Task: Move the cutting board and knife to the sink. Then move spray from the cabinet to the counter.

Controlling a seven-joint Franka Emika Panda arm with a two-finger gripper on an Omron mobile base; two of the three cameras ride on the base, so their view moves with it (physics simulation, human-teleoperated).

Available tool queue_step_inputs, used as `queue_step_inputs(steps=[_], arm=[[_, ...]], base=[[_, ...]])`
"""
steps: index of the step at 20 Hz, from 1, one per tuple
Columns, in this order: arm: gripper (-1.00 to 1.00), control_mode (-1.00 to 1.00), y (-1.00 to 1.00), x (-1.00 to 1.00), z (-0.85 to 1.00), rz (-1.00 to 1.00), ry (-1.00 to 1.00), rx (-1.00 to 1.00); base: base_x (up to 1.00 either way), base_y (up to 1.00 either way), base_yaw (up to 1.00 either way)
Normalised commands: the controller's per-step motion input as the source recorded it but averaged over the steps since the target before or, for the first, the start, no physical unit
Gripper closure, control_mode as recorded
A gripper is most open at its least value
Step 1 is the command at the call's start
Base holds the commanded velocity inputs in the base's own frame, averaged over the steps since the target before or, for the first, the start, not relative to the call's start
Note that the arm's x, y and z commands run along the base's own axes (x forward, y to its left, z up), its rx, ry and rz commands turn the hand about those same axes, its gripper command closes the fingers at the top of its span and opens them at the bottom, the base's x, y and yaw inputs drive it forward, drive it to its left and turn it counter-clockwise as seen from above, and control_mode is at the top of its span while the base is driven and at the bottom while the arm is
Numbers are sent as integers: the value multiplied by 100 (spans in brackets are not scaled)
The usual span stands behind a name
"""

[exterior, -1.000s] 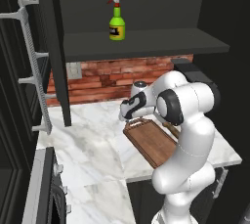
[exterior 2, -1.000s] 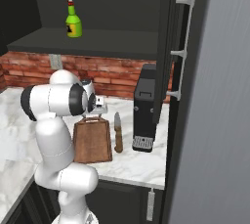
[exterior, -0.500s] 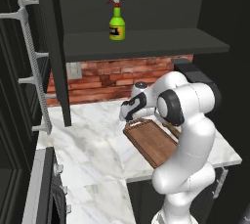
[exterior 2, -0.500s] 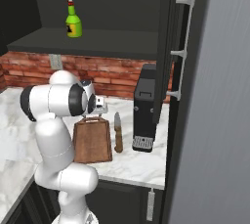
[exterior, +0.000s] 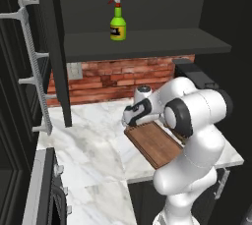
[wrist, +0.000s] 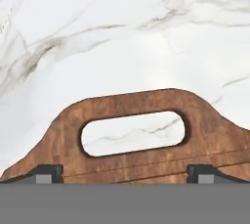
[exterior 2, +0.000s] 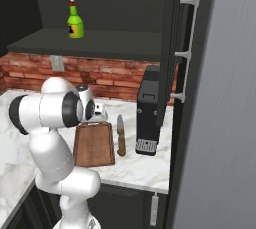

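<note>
1. The gripper is right over the handle end of the cutting board. Its two dark tips stand wide apart, both over the board, and hold nothing.
2. The board lies flat on the counter, and white marble shows through the hole in its handle.
3. The knife lies on the counter just beside the board, on the side toward the black machine. Its blade points at the brick wall.
4. The black machine stands just past the knife, farther from the board.
5. The spray stands upright on the shelf of the cabinet, high above the board and well apart from it.
6. What could go wrong: the board is thin and flat, so the tips may slide off the edge if they close too high. I think they need to go lower first.
7. If the board swings when it lifts, it could bump the knife, because the two lie so close together.
8. The hand view shows the handle hole and the tips up close. The base views do not give that.
9. The right base view shows the knife and the black machine standing side by side. In the left base view the arm covers that side of the board.
10. I cannot see the sink from here.
</note>
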Motion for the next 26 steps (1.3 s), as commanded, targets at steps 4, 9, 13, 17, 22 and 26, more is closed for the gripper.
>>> queue_step_inputs(steps=[4,9,13,17,22,26], arm=[[-100,-100,-1,-65,0,-6,0,0],[-100,-100,-11,-8,12,-1,-3,0],[-100,-100,-2,49,29,0,-2,0],[-100,-100,3,80,40,1,0,-1],[-100,-100,13,94,23,0,8,-3],[-100,-100,14,45,-7,0,12,0]], base=[[0,0,0],[0,0,0],[0,0,0],[0,0,0],[0,0,0],[0,0,0]])
